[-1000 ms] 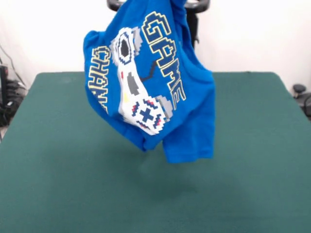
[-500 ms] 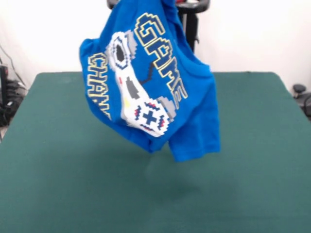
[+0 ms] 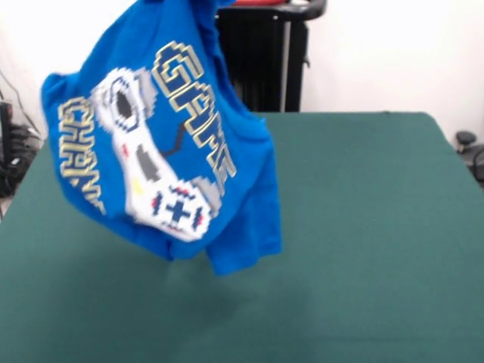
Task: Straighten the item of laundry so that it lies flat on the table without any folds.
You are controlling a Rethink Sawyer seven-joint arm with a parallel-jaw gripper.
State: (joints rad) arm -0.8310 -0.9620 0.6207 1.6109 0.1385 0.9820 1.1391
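Observation:
The bright blue T-shirt [image 3: 162, 144] with the white game controller print and yellow "GAME CHANGER" lettering hangs in the air over the left half of the dark green table [image 3: 363, 227]. It hangs tilted from a point above the picture's top edge, and its lower hem is clear of the tabletop. The print faces the camera. The gripper itself is above the top edge and does not show.
The robot's black pedestal [image 3: 261, 60] stands behind the table's far edge, partly behind the shirt. Dark equipment and cables sit off the table's left edge [image 3: 11, 151]. A small dark object shows at the right edge [image 3: 469, 144].
The hanging shirt has swung to the left across the table, uncovering the pedestal. It stays lifted off the tabletop.

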